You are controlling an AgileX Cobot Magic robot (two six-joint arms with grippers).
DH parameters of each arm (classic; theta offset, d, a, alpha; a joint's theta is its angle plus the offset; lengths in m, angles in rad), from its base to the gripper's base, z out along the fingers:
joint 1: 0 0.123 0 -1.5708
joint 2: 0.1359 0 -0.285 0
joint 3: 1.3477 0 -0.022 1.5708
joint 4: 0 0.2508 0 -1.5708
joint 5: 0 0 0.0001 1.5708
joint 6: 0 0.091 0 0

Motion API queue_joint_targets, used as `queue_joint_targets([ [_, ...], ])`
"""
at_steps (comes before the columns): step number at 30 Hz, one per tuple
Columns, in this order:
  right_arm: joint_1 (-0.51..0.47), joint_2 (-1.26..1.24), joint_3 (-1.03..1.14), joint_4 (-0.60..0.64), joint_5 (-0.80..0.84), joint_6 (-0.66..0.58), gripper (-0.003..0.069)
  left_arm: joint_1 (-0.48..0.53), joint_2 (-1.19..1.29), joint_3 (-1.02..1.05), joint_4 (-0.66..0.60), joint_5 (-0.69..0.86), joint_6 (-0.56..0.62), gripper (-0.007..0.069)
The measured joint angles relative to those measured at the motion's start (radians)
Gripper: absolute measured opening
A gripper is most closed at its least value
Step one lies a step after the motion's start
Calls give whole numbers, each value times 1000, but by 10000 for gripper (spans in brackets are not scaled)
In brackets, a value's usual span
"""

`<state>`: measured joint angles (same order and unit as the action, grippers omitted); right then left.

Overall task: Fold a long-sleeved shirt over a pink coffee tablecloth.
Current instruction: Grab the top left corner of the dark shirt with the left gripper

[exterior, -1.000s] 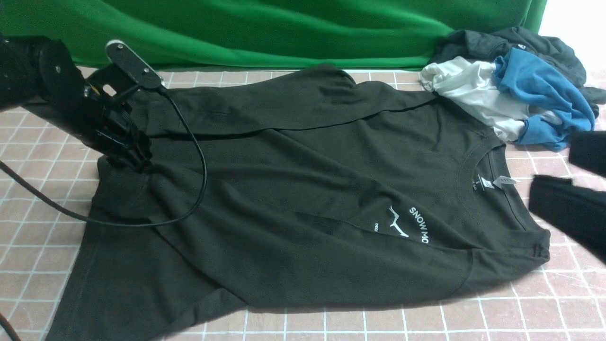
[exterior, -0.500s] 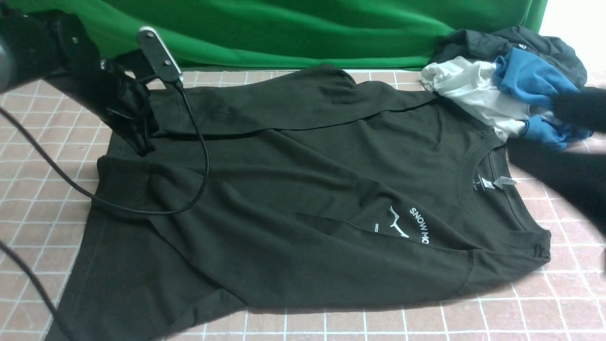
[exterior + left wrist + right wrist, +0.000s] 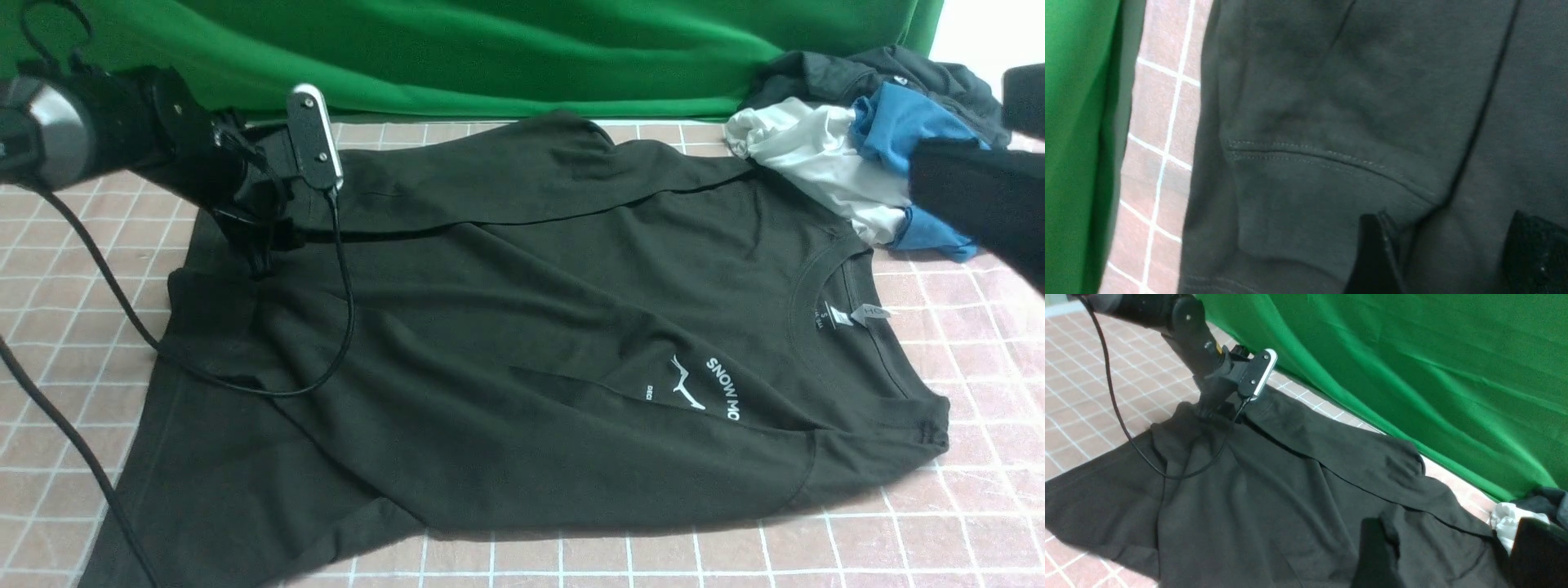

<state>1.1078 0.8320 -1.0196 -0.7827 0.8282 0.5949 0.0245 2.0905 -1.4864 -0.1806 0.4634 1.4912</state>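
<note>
Shirt point(image 3: 571, 343) lying spread on pink cloth point(image 3: 939, 523), neck at 3 o'clock, one sleeve folded along 12. Left gripper point(image 3: 273, 249) hovering or touching at the shirt's 10 o'clock, can't tell which; jaws standing apart. Right gripper point(image 3: 1449, 559) jaws also apart, nothing between. Clothes pile point(image 3: 865, 155) sitting at 1–2 o'clock.
</note>
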Motion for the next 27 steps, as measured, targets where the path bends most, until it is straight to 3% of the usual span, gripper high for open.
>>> queue_joint_targets([
  [4, 0, 9, 0, 0, -3, 0, 412, 0, 38, -1, 0, -36, 7, 419],
  [10, 0, 9, 0, 0, -6, 0, 412, 0, 58, -1, -21, -150, 0, 341],
  [15, 0, 9, 0, 0, -6, 12, 412, 0, 72, -2, -27, -232, 0, 169],
  [20, 0, 9, 0, 0, -6, 28, 412, 0, 85, -2, -27, -196, 0, 59],
  [27, 0, 9, 0, 0, -6, 31, 412, 1, 40, -2, -26, -88, 3, 46],
])
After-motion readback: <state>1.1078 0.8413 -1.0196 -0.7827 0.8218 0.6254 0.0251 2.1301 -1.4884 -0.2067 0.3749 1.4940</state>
